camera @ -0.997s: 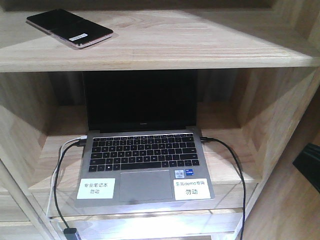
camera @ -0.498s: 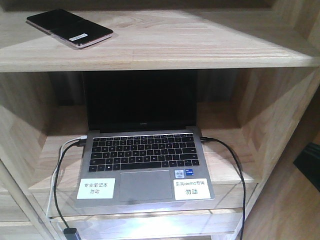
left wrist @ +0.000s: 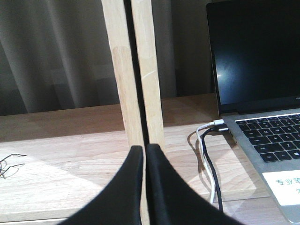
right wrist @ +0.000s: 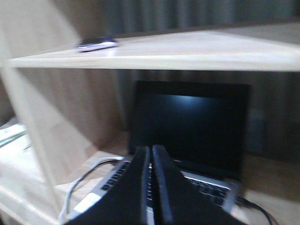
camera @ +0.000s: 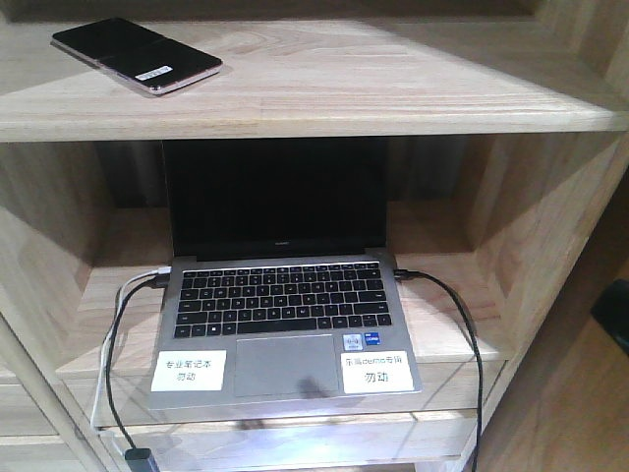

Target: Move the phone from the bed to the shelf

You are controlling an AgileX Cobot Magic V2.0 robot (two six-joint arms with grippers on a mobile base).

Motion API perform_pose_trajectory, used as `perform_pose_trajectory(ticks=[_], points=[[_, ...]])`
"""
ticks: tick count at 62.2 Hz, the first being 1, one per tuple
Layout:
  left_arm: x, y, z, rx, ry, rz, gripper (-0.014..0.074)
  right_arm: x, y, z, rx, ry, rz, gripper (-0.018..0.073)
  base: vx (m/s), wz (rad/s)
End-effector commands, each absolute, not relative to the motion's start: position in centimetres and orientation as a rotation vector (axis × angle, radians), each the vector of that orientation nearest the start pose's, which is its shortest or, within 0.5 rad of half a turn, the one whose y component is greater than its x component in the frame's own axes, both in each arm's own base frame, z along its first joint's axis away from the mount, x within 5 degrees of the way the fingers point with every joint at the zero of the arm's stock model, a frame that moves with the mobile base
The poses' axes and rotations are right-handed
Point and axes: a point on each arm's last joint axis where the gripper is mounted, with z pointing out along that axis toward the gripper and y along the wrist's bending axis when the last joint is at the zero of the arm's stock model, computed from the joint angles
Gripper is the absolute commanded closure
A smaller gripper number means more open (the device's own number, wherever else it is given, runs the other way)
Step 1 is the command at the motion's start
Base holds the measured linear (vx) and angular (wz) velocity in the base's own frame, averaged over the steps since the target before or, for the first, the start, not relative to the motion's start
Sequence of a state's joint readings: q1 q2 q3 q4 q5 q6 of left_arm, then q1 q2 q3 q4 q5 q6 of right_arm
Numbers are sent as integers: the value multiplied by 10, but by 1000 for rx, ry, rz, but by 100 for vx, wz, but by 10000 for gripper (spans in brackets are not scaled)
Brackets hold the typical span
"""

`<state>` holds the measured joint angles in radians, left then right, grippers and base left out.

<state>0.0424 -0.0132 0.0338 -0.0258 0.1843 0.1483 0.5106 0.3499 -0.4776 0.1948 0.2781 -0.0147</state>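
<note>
Now the phone (camera: 137,57) lies near the shelf's (camera: 393,93) left front edge, both tools closed empty.

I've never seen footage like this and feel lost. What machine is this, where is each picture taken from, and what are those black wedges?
It is a two-armed robot on a wheeled base. One camera looks forward at a wooden shelf: a phone lies on the upper board, an open laptop with cables plugged in sits below. The other two cameras ride on the wrists. The black wedges are the left gripper and right gripper, each with its fingers pressed together and holding nothing.
</note>
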Motion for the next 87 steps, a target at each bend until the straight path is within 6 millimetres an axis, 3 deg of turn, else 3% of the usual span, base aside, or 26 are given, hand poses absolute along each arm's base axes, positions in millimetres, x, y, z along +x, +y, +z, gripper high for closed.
perform_pose_trajectory(ticks=[1,18,30,39,54,75,87], points=[[55,2,200,58,1581,112,595,68,40,342,-278,1512,549,569,0,0],[55,2,200,58,1581,112,595,68,38,343,-336,1480,456,569,0,0],[55,2,200,58,1581,112,595,73,27,339,-226,1542,325,569,0,0],[55,2,200,58,1581,112,595,65,16,334,-132,1546,232,569,0,0],[55,2,200,58,1581,112,595,55,4,284,55,1493,172,569,0,0],[55,2,200,58,1581,112,595,54,0,217,87,1336,134,569,0,0],[55,2,200,58,1581,112,595,54,1,216,35,1359,84,569,0,0]])
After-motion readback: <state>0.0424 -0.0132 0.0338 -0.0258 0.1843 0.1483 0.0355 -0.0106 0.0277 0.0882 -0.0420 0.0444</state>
